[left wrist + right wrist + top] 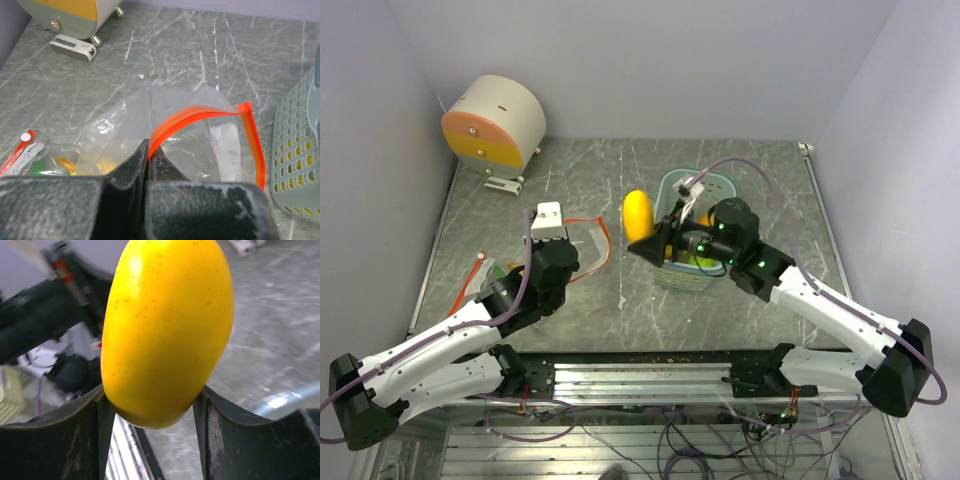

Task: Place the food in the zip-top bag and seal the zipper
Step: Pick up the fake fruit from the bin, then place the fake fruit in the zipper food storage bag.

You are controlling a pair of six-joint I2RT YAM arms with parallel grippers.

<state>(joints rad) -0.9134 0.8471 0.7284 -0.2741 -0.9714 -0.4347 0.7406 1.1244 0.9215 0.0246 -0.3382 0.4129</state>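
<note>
While the right gripper clamps the mango by one end, its long axis running from 12 to 6 in the top view, the coming move depends on the mouth of the zip-top bag, which lies near the fruit at about 8 o'clock. The left gripper is pinched tight on the zipper and holds the mouth in an arch. Green and yellow pieces show through the bag. A greenish fruit, I think, lies in the basket.
</note>
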